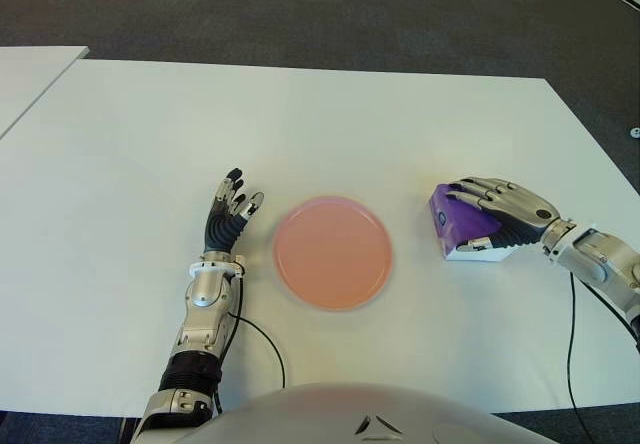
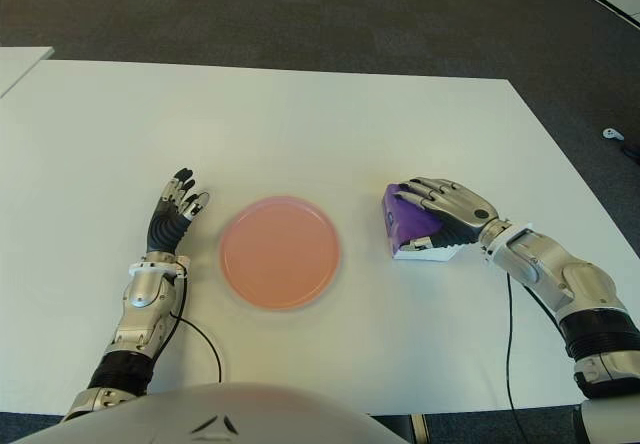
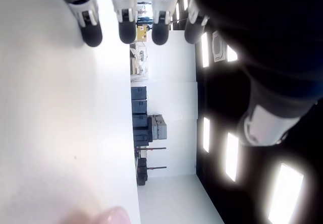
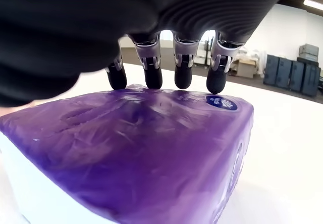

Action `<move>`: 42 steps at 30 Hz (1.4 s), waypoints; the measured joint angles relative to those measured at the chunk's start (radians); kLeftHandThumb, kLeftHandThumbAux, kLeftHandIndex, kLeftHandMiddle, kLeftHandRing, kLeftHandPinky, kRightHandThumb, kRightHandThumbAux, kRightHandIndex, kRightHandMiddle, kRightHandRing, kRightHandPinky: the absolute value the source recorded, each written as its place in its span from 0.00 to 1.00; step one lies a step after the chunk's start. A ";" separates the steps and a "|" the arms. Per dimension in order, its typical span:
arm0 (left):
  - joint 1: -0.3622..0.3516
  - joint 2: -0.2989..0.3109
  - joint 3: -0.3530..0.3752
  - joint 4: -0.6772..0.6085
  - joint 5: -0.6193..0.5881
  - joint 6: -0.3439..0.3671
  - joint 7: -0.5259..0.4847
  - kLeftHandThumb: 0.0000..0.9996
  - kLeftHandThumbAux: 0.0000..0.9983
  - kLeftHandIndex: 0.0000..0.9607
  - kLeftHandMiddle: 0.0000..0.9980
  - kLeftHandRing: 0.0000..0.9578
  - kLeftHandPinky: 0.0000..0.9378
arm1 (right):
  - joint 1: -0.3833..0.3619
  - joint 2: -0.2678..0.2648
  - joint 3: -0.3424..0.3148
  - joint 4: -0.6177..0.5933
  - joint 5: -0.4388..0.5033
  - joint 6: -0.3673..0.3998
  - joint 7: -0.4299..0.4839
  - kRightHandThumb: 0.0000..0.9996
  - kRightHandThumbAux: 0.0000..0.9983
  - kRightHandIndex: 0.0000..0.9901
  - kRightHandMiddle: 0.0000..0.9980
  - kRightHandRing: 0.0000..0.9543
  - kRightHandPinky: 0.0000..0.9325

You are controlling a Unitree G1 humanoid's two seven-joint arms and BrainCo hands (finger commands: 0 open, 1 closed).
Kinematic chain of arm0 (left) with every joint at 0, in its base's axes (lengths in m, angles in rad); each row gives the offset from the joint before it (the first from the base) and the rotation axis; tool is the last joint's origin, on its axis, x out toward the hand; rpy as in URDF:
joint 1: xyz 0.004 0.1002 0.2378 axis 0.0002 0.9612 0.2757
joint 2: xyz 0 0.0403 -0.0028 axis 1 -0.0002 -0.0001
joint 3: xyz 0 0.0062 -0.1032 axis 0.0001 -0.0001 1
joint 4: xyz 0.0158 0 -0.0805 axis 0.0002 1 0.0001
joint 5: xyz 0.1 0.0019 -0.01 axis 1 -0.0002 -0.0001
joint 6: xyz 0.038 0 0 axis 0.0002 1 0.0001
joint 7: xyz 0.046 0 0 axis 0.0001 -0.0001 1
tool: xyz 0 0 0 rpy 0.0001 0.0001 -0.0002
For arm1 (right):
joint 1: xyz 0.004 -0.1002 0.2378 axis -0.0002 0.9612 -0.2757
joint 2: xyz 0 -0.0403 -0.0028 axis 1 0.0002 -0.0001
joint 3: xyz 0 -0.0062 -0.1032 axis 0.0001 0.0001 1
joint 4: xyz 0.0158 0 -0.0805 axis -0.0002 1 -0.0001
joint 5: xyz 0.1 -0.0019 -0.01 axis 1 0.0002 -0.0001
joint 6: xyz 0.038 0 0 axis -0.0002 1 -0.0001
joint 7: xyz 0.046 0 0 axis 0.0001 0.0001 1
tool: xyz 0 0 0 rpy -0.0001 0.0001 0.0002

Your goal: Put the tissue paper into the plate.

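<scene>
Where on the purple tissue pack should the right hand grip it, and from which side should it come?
Probably across the tissue pack's broad purple top, from above: it lies flat on the table, and the right hand's fingers already drape over that face toward its far edge.

Table (image 1: 300,114): smooth, matt white top, no grain or texture.

Plate (image 1: 332,252): pink, looks plastic, smooth with a soft sheen.

Tissue pack (image 4: 136,148): glossy purple plastic film, crinkled and creased, catching highlights; white along its lower edge.

Right hand (image 1: 503,207), on the pack: silver-grey metallic-looking back and knuckles, dark matt fingertips (image 4: 182,77) pressing the film.

Left hand (image 1: 228,214), left of plate: black ribbed fingers, black tips with silver segments behind them, brushed silver wrist.

Floor (image 1: 300,4) beyond the table's far edge: dark grey, rough, carpet-like.
</scene>
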 measured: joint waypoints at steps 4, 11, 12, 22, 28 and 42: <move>0.002 0.000 0.000 -0.004 0.000 0.002 0.000 0.00 0.58 0.00 0.00 0.00 0.00 | 0.003 0.001 0.001 -0.007 0.001 0.006 0.009 0.25 0.18 0.00 0.00 0.00 0.00; 0.007 0.000 0.000 -0.011 0.000 0.009 0.000 0.00 0.59 0.00 0.00 0.00 0.00 | 0.022 0.004 0.002 -0.012 0.002 0.012 0.011 0.25 0.19 0.00 0.00 0.00 0.00; 0.008 0.000 0.000 -0.013 0.000 0.010 0.000 0.00 0.59 0.00 0.00 0.00 0.00 | 0.025 0.005 0.003 -0.012 0.003 0.013 0.012 0.25 0.20 0.00 0.00 0.00 0.00; 0.012 0.002 0.002 -0.015 -0.007 0.010 -0.008 0.00 0.59 0.00 0.00 0.00 0.00 | 0.040 0.009 0.004 -0.005 0.013 0.014 0.010 0.24 0.21 0.00 0.00 0.00 0.00; 0.013 0.002 0.003 -0.015 -0.010 0.010 -0.010 0.00 0.59 0.00 0.00 0.00 0.00 | 0.042 0.017 0.008 0.017 0.009 0.021 -0.018 0.25 0.21 0.00 0.00 0.00 0.00; 0.015 0.003 0.007 -0.016 -0.010 0.009 -0.010 0.00 0.59 0.00 0.00 0.00 0.00 | 0.000 0.053 0.078 0.186 -0.060 0.058 -0.198 0.26 0.20 0.00 0.00 0.00 0.00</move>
